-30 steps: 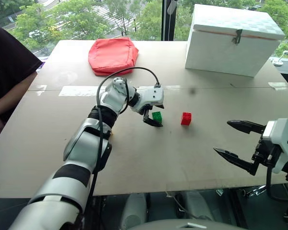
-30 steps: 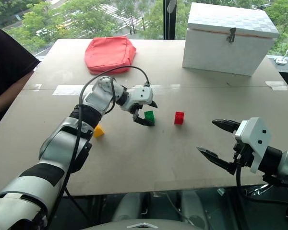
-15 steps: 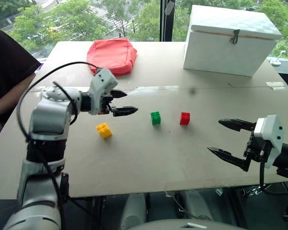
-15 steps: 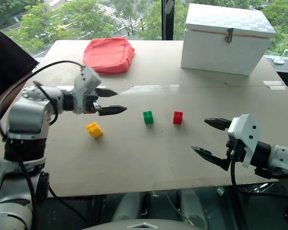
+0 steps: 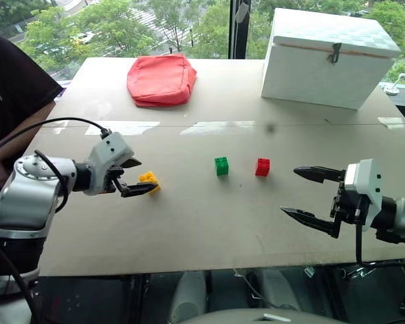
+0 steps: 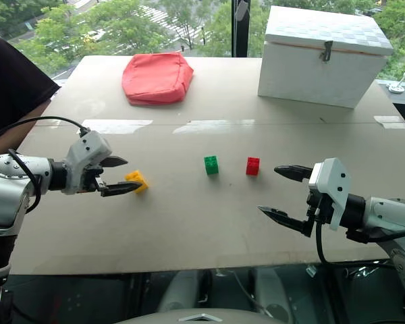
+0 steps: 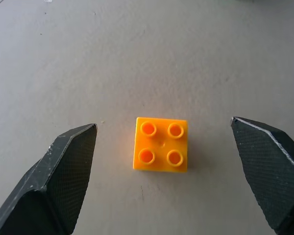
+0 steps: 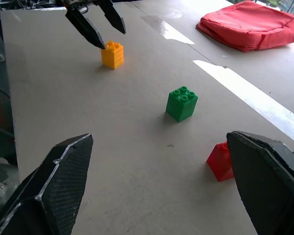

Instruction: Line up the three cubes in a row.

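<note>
Pincers [image 5: 136, 177] and [image 5: 309, 194] both spread wide, empty, left one poised over yellow brick [image 5: 148, 179] amid bare surface [image 5: 209, 223].

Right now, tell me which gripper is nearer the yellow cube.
Left. The left gripper hovers open right beside the yellow cube, aimed at it; the right gripper is open far across the table, beyond the red cube.

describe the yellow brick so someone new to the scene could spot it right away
On the tan table, find the green brick and red brick side by side. The yellow brick sits apart to their left, at the open left pincer, the only yellow one.
</note>
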`<state>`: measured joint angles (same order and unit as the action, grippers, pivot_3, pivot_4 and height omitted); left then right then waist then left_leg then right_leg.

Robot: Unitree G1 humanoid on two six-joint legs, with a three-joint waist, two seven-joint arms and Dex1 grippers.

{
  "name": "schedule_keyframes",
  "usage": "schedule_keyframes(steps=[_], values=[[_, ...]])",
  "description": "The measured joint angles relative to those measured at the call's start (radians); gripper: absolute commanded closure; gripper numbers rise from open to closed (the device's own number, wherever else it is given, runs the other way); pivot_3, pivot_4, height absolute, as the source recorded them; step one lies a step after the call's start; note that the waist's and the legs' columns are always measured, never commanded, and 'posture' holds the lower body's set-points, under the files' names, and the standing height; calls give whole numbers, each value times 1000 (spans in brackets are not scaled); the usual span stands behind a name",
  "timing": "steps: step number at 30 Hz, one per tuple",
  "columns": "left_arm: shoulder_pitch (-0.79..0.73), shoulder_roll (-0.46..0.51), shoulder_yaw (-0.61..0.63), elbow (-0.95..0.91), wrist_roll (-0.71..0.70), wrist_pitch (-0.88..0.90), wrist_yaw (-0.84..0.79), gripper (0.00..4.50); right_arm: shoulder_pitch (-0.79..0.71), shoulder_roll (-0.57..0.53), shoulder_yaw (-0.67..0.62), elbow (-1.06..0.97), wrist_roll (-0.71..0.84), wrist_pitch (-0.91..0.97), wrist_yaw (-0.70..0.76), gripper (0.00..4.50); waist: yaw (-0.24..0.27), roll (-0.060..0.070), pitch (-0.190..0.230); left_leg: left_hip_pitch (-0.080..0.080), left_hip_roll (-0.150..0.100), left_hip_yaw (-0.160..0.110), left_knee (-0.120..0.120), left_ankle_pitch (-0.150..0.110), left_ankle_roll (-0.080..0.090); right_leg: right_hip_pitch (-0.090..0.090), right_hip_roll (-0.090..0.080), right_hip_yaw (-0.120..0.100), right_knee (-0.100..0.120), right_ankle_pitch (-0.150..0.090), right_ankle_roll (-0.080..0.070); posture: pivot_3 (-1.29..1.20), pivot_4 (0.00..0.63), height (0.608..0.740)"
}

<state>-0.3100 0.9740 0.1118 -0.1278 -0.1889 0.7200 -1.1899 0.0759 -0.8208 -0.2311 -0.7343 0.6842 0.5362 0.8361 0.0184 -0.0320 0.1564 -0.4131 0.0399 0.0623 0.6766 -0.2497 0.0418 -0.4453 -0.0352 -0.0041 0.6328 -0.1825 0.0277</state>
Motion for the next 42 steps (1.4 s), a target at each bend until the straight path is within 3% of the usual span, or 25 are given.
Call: schedule_keyframes(steps=[8,16,22,28,34,42], values=[[-86,6,-129,199,41,-165,-30,27,55,0,-23,-43,1,0,-19,0,-5,0,0,0,0,2,0,0,0,0,1,0,-1,0,0,0,150,740],[-138,4,-204,302,59,-268,-76,3242,74,-5,-41,-58,2,-7,-10,0,-4,0,0,0,0,6,0,0,0,0,1,0,0,0,0,0,150,740],[-253,-42,-226,431,60,-392,-136,3242,69,-12,-49,-76,11,-16,-2,0,2,0,0,-1,-1,6,1,0,0,0,1,-1,-1,0,0,0,150,740],[-505,-169,-317,773,129,-634,-227,3242,27,-11,-11,-77,6,-16,-17,0,-3,-1,0,-2,-1,6,3,0,1,0,1,0,-1,0,0,0,150,740],[-605,-237,-368,952,189,-760,-310,3242,50,-12,-23,-103,10,-11,-40,0,-4,-1,0,-2,-1,7,3,0,1,-1,1,1,0,0,0,0,150,740],[-661,-266,-388,1050,229,-859,-380,3242,98,-14,-52,-154,24,5,-69,0,-5,-1,0,-2,-1,7,5,-1,2,0,1,1,0,0,0,0,150,740]])
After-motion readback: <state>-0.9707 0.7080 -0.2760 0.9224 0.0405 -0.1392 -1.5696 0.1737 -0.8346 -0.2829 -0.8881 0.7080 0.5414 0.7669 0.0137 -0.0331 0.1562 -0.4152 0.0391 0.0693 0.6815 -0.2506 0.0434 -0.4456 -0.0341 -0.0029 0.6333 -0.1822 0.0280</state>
